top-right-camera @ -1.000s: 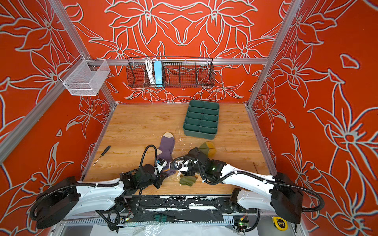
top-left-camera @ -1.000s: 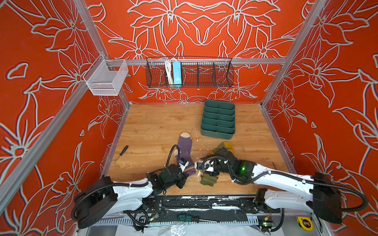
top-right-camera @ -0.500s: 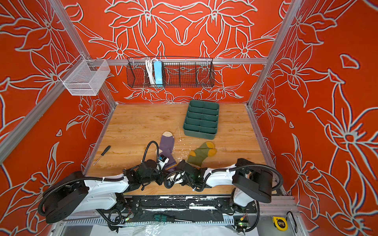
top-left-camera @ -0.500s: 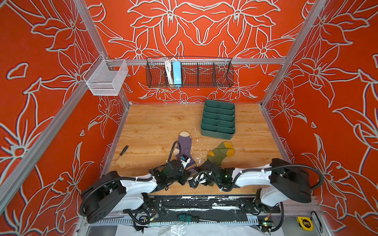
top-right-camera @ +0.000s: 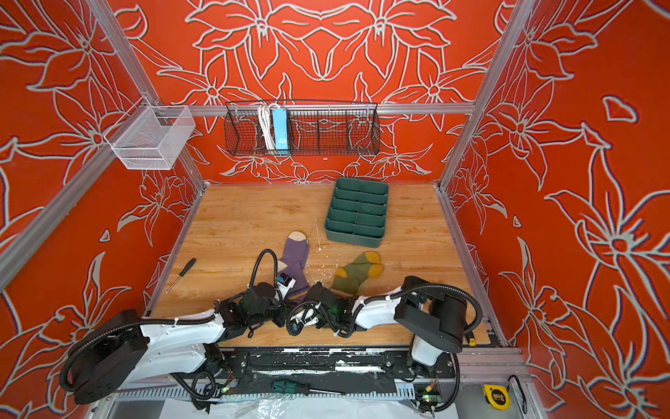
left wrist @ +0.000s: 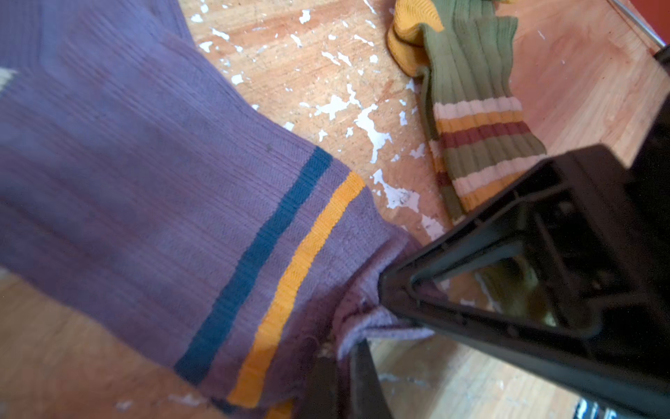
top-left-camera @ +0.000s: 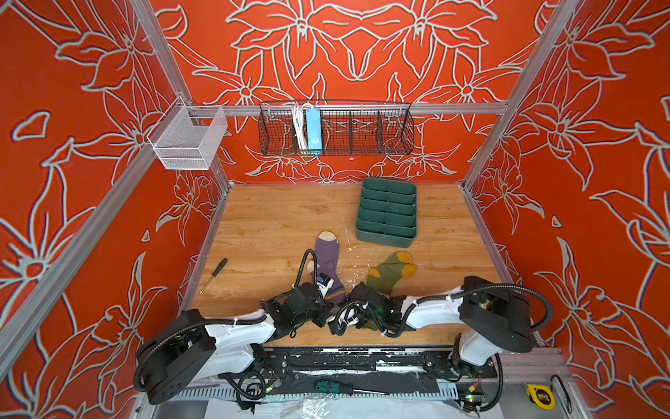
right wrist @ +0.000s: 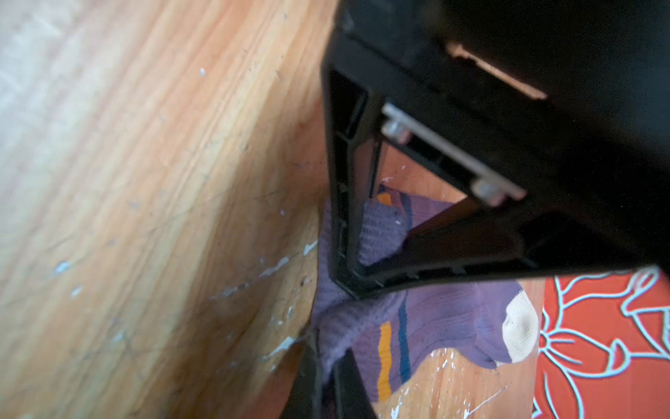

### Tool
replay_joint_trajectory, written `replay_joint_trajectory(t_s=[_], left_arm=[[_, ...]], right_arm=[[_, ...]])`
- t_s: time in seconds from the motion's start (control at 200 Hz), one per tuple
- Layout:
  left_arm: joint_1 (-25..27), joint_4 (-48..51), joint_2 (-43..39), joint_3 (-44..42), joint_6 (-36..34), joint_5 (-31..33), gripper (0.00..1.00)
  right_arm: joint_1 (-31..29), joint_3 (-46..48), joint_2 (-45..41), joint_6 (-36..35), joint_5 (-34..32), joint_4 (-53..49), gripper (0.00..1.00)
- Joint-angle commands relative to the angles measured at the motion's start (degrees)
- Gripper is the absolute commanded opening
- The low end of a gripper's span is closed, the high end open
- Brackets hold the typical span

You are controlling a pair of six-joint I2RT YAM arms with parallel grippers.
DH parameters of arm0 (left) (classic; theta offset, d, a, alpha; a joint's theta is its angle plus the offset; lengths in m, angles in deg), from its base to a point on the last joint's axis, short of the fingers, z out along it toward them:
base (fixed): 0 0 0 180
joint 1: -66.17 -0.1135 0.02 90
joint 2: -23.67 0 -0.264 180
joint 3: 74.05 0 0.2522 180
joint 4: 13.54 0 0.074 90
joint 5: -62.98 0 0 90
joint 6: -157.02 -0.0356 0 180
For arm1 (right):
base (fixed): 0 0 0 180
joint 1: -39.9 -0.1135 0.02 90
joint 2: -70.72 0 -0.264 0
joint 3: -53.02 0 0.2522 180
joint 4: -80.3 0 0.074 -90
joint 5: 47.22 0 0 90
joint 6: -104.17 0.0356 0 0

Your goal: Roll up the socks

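The purple sock [top-left-camera: 328, 254] [top-right-camera: 295, 255] lies flat on the wood, cream toe pointing to the back wall. Its cuff, with one teal and one orange stripe, is at the near end. My left gripper [left wrist: 340, 348] [top-left-camera: 328, 308] is shut on an edge of that cuff [left wrist: 362, 319]. My right gripper [right wrist: 324, 359] [top-left-camera: 348, 310] is shut on the same cuff, right beside the left one. The purple sock [right wrist: 453, 319] stretches away from both grips. The olive sock [top-left-camera: 389, 272] [top-right-camera: 357, 272] [left wrist: 475, 90] lies loose to the right, mustard toe at the far end, with no gripper on it.
A dark green divided tray [top-left-camera: 388, 214] stands behind the socks. A screwdriver [top-left-camera: 214, 274] lies near the left wall. A black wire basket [top-left-camera: 337, 130] and a white mesh basket [top-left-camera: 188, 139] hang on the walls. White paint flakes [left wrist: 373, 130] dot the wood between the socks.
My right arm has swung back from over the olive sock to the near edge, and its gripper has shut on the purple cuff. The olive sock now lies uncovered. The left gripper stayed shut.
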Motion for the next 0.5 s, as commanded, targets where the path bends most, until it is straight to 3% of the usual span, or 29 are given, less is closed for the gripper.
replay_joint_trajectory(t_s=[0.0,0.065,0.135,0.17,0.2,0.3,0.495], left_arm=[[0.6,1.3,-3.1,-0.3,-0.2,0.1,0.0],[0.6,2.0,-4.3,0.1,-0.5,0.6,0.02],[0.6,3.4,-5.7,0.8,0.1,2.4,0.59],[0.6,4.6,-6.5,1.2,0.2,3.6,0.75],[0.6,5.7,-7.4,1.6,0.4,4.8,0.84],[0.6,10.4,-13.1,2.8,0.3,10.2,0.94],[0.6,18.5,-31.1,3.4,-0.8,23.3,0.99]], right_arm=[[1.6,-2.4,0.5,3.5,0.5,-11.2,0.0],[2.3,-4.2,0.0,5.3,3.2,-17.0,0.0],[3.2,-6.6,0.3,7.5,5.2,-22.5,0.0],[3.7,-7.6,0.5,8.6,5.9,-24.5,0.0],[4.2,-8.3,0.6,9.5,6.6,-26.1,0.0],[6.2,-11.2,1.0,12.3,10.0,-31.1,0.0],[11.2,-19.1,3.6,17.2,21.8,-42.7,0.0]])
